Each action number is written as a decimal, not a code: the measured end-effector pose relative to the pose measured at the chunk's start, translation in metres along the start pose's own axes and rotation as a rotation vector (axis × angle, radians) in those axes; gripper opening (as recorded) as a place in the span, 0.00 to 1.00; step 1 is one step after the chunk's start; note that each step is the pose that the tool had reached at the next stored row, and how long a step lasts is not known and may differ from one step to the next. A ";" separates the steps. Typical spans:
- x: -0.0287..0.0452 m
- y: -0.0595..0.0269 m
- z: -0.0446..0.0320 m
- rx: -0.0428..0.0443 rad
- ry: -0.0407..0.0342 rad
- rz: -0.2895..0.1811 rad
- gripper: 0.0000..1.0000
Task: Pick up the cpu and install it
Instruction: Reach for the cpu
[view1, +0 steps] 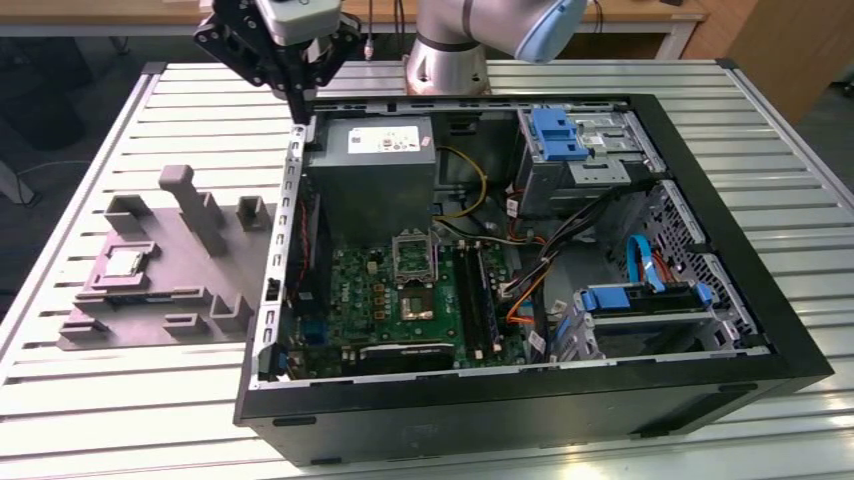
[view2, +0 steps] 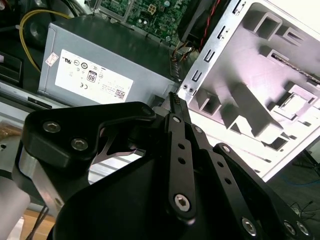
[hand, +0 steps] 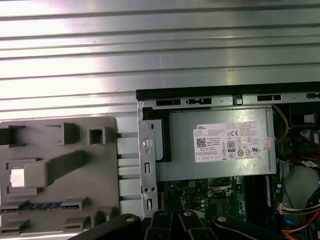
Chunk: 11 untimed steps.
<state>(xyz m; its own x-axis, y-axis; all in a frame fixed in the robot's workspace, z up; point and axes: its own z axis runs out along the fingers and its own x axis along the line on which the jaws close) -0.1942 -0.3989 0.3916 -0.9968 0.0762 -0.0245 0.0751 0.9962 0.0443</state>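
The slatted metal table (view1: 747, 130) carries everything, and most of it is taken up by the open computer case (view1: 534, 415) lying on its side. The robot arm (view1: 461, 40) stands behind it. On the exterior view's left, beside the case, is a grey moulded fixture tray (view1: 160, 300) with posts and pockets. Inside the case the grey power supply (view1: 380, 175) sits at the far end, with the green motherboard (view1: 367, 300) below it. The gripper (view1: 296, 108) hangs above the case's far corner, over the sheet-metal edge that faces the tray. Its claw looks clenched on nothing, and in the second wrist view the ridged fingertips (view2: 175, 99) come together with no chip between them. On the board the metal-framed socket (view1: 415, 257) appears to lie uncovered (I can't make out from here whether anything sits in it). The cpu (view1: 127, 262) rests flat in a square pocket of the tray, well apart from the claw, and in the first wrist view it shows as a pale square (hand: 17, 177). I'd say the work is at the very start of the pickup, with nothing grasped yet. As I judge it, fetching the chip calls for the claw to part, cross over to that pocket and come down squarely on the thin rim.
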 end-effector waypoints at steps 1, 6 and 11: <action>0.0004 0.0000 0.0000 -0.0001 0.0000 0.000 0.11; 0.0026 -0.0002 -0.0001 0.0000 0.0000 0.000 0.11; 0.0045 -0.0003 -0.0001 0.0000 0.0000 0.000 0.11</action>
<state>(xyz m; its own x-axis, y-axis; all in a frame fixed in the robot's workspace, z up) -0.1988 -0.3989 0.3916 -0.9968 0.0762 -0.0244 0.0751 0.9962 0.0443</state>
